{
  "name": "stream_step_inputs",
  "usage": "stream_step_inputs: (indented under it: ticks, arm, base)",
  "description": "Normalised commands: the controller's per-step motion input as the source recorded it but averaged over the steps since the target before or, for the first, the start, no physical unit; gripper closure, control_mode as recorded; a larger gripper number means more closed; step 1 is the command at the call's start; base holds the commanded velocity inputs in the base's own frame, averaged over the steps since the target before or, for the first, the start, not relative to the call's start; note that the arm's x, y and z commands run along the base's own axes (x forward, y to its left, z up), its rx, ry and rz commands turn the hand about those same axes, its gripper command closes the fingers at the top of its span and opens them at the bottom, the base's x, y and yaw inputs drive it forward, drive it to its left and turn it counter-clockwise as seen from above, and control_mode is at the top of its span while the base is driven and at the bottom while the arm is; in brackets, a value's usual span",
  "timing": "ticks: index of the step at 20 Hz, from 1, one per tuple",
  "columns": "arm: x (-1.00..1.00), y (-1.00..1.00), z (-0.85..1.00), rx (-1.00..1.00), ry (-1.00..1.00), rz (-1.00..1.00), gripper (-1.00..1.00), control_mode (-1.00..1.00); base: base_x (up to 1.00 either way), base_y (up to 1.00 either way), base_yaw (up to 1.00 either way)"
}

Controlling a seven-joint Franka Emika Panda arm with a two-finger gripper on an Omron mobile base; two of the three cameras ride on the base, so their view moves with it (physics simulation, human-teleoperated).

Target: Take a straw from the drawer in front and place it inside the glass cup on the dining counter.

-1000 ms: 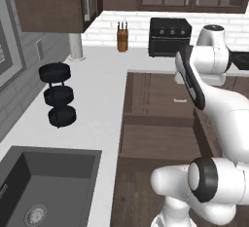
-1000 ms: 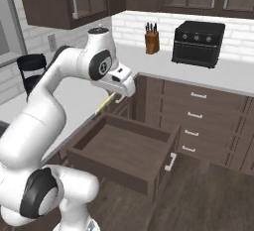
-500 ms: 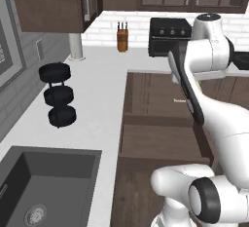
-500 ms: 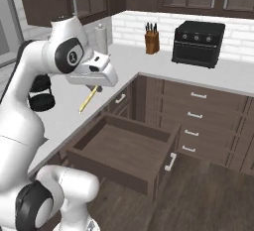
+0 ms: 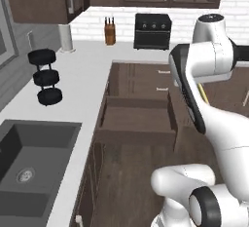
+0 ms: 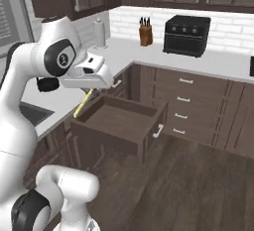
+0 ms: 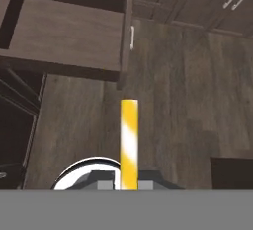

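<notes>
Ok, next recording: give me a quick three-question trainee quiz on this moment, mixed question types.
1. True or false: the straw is lying on the bottom of the drawer.
2. Multiple choice: what stands on the counter directly beside the knife block? A) a kettle B) the black toaster oven C) a fruit bowl
3. Fill in: in the hand view, the straw hangs over the wooden ____.

Key: 1. False; the gripper holds it above and outside the open drawer. 2. B. 3. floor.
</notes>
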Motion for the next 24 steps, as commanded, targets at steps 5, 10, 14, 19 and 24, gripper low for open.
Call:
stream_step_inputs:
  ticks: [5,10,14,19,24]
  arm:
    - [0.0,0.0,0.0,0.0,0.0,0.0,1.0,1.0]
    - [0.0,0.0,0.0,0.0,0.0,0.0,1.0,1.0]
    - [0.0,0.0,0.0,0.0,0.0,0.0,1.0,1.0]
    - [0.0,0.0,0.0,0.0,0.0,0.0,1.0,1.0]
    - [0.0,0.0,0.0,0.0,0.0,0.0,1.0,1.0]
  base:
    - [-0.31,-0.99,-0.46]
    - [0.0,-0.86,-0.77]
    - [0.0,-0.87,-0.77]
    - [0.01,-0.82,-0.74]
    - [0.26,0.08,-0.6]
